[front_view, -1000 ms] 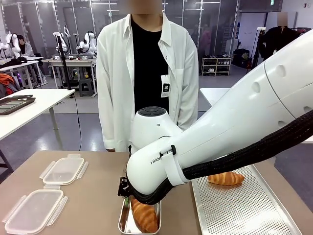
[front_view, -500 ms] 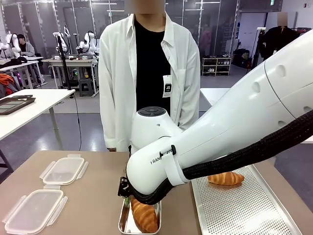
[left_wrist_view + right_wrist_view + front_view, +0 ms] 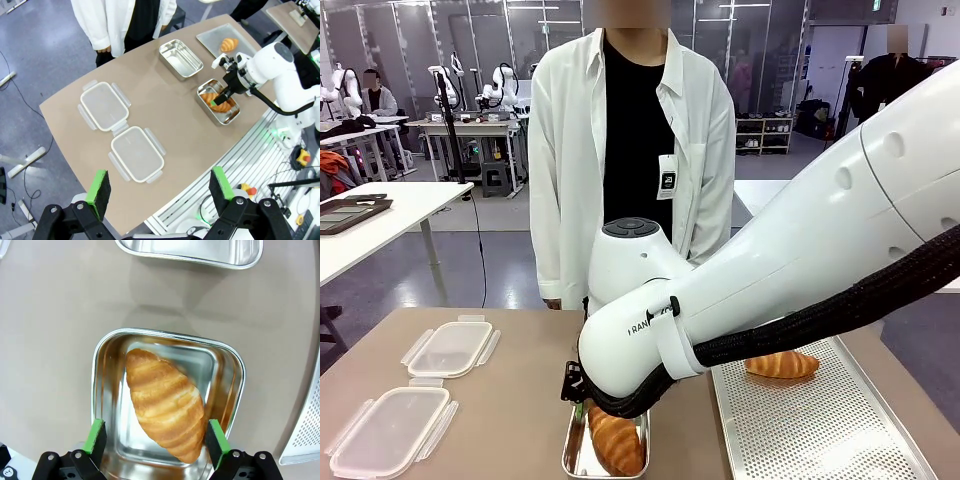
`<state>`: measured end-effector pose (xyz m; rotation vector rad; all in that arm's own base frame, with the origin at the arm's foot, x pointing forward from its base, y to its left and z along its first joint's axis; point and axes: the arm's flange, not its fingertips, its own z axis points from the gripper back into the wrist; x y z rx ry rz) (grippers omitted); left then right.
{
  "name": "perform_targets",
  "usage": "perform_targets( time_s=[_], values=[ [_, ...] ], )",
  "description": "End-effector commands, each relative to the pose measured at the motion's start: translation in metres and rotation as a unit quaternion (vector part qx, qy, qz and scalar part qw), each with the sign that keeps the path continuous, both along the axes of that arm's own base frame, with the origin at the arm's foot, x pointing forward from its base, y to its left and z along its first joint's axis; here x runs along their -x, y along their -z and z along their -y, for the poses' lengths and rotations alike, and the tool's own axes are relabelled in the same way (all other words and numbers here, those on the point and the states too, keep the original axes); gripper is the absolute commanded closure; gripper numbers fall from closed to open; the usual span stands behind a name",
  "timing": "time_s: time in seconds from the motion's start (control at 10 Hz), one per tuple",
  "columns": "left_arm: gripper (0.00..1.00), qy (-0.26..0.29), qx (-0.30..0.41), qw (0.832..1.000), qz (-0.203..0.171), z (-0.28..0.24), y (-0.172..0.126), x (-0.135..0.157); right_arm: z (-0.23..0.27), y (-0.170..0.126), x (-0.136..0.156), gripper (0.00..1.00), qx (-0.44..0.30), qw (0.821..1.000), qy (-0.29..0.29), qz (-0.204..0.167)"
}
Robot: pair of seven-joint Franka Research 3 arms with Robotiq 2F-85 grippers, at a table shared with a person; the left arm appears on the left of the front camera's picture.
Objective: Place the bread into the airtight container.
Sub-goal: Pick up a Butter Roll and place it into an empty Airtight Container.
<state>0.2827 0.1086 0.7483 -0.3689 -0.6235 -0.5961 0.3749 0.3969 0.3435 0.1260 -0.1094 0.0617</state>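
Croissant (image 3: 165,412) laid in near container (image 3: 101,385), second container (image 3: 200,254) set behind it, tray (image 3: 820,425) with another croissant (image 3: 782,364) placed to the right, far lid (image 3: 450,348) and near lid (image 3: 390,432) laid at the left, person (image 3: 630,150) stood beyond the table (image 3: 520,400).

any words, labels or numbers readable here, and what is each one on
"I RAN": cut-off lettering on the right arm, the rest hidden by a white band.
Badge on the person's white coat: print too small to read.
Nothing else is legible.

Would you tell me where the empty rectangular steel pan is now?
In the left wrist view, the empty rectangular steel pan sits towards the person, beside the perforated metal tray, beyond the croissant-filled steel pan.
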Motion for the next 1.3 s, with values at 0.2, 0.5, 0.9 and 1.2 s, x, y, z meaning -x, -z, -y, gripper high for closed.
perform_targets(
  time_s=[0.2,0.5,0.9,1.2],
  values=[
    [0.00,0.010,-0.001,1.000,0.006,0.001,-0.001,0.001,0.014,-0.042,0.004,0.00,0.001,0.998,-0.055,-0.005],
    [0.00,0.010,-0.001,1.000,0.006,0.001,-0.001,0.001,0.059,-0.128,0.020,0.00,-0.009,0.992,-0.116,-0.039],
    [0.00,0.010,-0.001,1.000,0.006,0.001,-0.001,0.001,0.175,-0.254,0.061,0.00,0.019,0.980,-0.200,0.009],
    [0.00,0.010,-0.001,1.000,0.006,0.001,-0.001,0.001,0.291,-0.321,0.077,0.00,-0.015,0.969,-0.226,0.101]
  ],
)
